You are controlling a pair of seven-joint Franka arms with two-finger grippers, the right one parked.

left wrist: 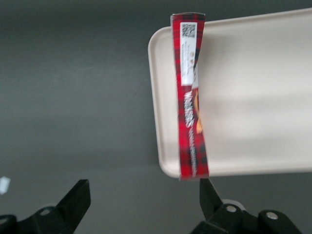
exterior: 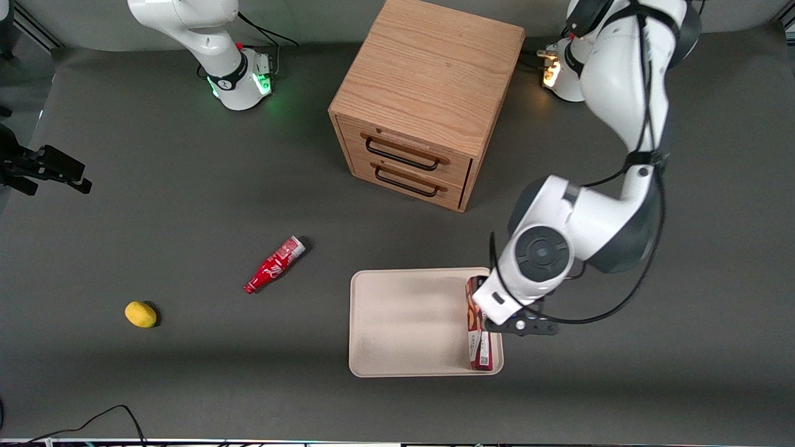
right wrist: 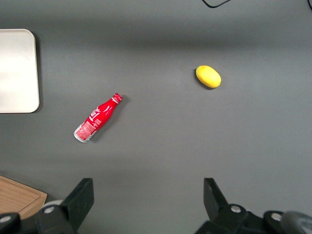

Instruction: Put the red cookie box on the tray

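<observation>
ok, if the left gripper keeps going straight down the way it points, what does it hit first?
Probably bare table: the open gripper points down just off the tray edge, beside the red cookie box. Depth unclear.

Front view: mounted high, looking steeply down on the whole table (exterior: 186,205) from the side facing the arms — the widest of the three, taking in the wooden cabinet (exterior: 428,93) and the tray (exterior: 404,323).

Left wrist view: looks straight down past the gripper (left wrist: 141,200), whose fingers stand spread apart, from close above the tray (left wrist: 253,97) rim and the red cookie box (left wrist: 190,97). It shares that tray edge with the front view.

Right wrist view: looks straight down from higher up — red bottle (right wrist: 97,118), yellow fruit (right wrist: 208,76), one tray end (right wrist: 17,73), all also in the front view.
</observation>
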